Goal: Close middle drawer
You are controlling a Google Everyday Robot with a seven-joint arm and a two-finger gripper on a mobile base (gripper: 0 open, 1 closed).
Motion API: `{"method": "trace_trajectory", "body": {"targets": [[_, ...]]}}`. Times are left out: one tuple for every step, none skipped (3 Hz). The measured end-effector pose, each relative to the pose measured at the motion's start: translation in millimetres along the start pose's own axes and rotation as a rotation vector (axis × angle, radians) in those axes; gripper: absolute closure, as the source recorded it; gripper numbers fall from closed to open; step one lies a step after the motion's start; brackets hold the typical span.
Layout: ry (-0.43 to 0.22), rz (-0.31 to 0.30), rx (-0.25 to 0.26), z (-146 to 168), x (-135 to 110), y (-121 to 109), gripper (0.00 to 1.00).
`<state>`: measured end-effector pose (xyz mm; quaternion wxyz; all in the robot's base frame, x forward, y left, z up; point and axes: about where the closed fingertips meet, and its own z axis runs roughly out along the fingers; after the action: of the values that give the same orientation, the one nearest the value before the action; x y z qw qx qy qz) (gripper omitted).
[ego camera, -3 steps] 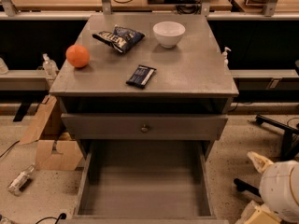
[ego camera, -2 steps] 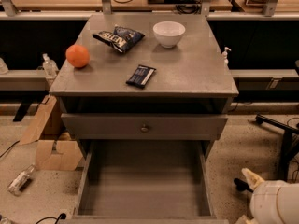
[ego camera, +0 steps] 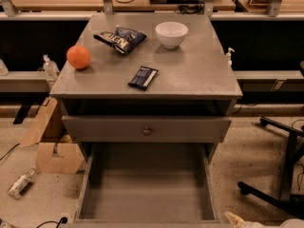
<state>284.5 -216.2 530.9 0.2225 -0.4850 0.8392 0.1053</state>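
The middle drawer (ego camera: 145, 194) is a wide grey box pulled far out of the grey cabinet toward me. Its inside is bare. Its front lies along the bottom edge of the view, and its knob is out of view. Above it, the taller upper drawer front (ego camera: 146, 128) with a small round knob (ego camera: 147, 131) stands slightly out from the cabinet. Only a pale tip of my gripper (ego camera: 235, 219) shows at the bottom right corner, just right of the open drawer's front right corner, beside a bit of the white arm (ego camera: 292, 223).
On the cabinet top (ego camera: 199, 70) lie an orange (ego camera: 78, 57), a chip bag (ego camera: 118, 38), a white bowl (ego camera: 171, 33) and a dark snack bar (ego camera: 143, 77). A cardboard box (ego camera: 52, 148) and a bottle (ego camera: 20, 184) are on the floor at left. A chair base (ego camera: 280, 175) stands at right.
My arm has dropped lower toward the bottom right corner, so much less of it shows now. The drawers and the things on top have not moved.
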Motion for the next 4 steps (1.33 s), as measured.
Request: {"method": "trace_trajectory", "body": {"targets": [[-0.030,0.024,-0.041,78.2,34.6,17.6,0.57],[-0.033,0.031,-0.069,107.1,45.7,24.5,0.80],[-0.034,0.034,-0.077,111.1,46.7,27.3,1.00],[-0.034,0.033,-0.078,111.2,46.7,27.3,1.00]]}}
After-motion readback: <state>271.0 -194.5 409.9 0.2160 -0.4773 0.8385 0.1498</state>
